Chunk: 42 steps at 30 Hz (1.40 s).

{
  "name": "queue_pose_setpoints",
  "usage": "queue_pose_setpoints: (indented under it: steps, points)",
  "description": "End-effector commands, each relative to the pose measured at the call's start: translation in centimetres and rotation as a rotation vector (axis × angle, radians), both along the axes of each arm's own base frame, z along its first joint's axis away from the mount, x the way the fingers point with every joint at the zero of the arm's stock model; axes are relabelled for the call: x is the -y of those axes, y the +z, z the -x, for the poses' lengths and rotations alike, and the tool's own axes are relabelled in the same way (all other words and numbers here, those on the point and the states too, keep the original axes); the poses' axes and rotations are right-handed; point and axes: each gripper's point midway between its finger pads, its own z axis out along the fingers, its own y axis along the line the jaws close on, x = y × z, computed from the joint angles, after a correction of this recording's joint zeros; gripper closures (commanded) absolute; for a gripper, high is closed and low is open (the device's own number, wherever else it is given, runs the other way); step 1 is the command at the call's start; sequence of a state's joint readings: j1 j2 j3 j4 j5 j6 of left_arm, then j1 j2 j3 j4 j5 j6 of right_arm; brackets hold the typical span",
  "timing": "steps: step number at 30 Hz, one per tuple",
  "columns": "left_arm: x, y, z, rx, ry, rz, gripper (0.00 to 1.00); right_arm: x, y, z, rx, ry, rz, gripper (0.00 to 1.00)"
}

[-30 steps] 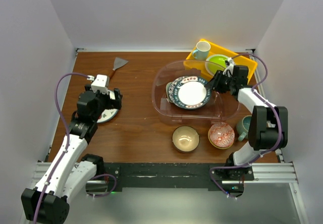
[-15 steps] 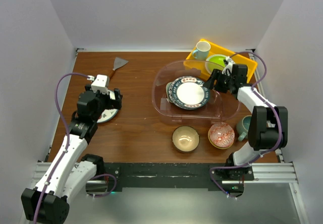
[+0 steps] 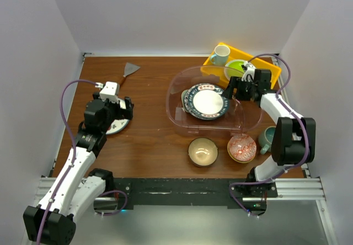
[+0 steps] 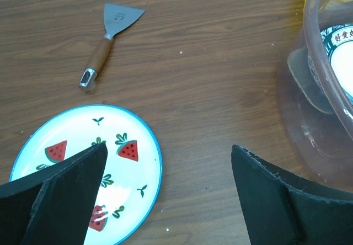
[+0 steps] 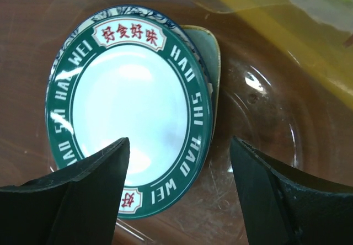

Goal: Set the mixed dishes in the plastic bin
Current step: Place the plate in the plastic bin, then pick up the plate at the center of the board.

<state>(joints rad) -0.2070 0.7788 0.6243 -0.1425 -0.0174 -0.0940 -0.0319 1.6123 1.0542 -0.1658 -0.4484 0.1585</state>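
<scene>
The plastic bin (image 3: 177, 117) stands right of centre. In it the dark-green lettered plate (image 3: 208, 102) (image 5: 129, 118) lies on the blue floral plate (image 3: 186, 98). My right gripper (image 3: 234, 88) (image 5: 179, 145) hovers open over the green plate's right edge, with nothing between its fingers. The white plate with red fruit marks (image 3: 119, 126) (image 4: 83, 179) lies on the table at the left. My left gripper (image 3: 122, 110) (image 4: 168, 162) hangs open well above its right rim. Near the front edge stand the tan bowl (image 3: 202, 150), the red-patterned bowl (image 3: 241, 148) and the grey-teal mug (image 3: 267, 139).
A yellow tray (image 3: 266, 68) behind the bin holds a lime-green plate (image 3: 237, 68) and a white mug (image 3: 221, 53). A scraper with a wooden handle (image 3: 130, 68) (image 4: 107, 35) lies at the back left. White walls close in three sides.
My right gripper has opened and let go of the green lettered plate, and has stayed about where it was. The plate has settled flat. The left arm has not moved.
</scene>
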Motion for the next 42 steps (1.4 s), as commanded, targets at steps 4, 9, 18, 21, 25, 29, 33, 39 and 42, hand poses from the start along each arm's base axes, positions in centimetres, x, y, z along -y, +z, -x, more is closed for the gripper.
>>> queue_pose_setpoints:
  steps: [4,9,18,21,25,29,33,39,42]
  points:
    - [0.0,1.1,-0.4,0.046,-0.002,0.010,0.00,-1.6,6.8,1.0,0.223,0.229,0.053,0.20]
    - [0.0,1.0,-0.4,0.043,-0.004,0.009,0.00,-2.1,9.1,2.3,0.300,0.287,0.064,0.16]
    - [0.0,1.2,-0.4,0.046,-0.002,0.010,0.00,-2.2,12.3,4.1,0.404,0.358,0.064,0.10]
    - [0.0,1.1,-0.4,0.043,-0.004,0.009,0.00,-2.0,13.2,4.7,0.430,0.365,0.059,0.07]
    - [0.0,1.0,-0.4,0.038,-0.001,0.009,0.00,-1.6,13.9,5.3,0.458,0.371,0.048,0.04]
    - [0.0,0.7,-0.5,0.029,-0.001,0.007,0.00,-1.2,14.7,5.9,0.485,0.377,0.033,0.02]
    - [0.0,0.5,-0.5,0.023,-0.004,0.006,0.00,-1.5,15.3,6.7,0.511,0.410,0.005,0.02]
    - [0.4,-0.3,-0.7,-0.002,-0.016,0.024,0.00,-2.1,16.1,8.0,0.542,0.459,-0.033,0.02]
    - [0.5,-0.7,-0.7,-0.018,-0.018,0.025,0.00,-2.3,16.0,8.4,0.542,0.467,-0.062,0.02]
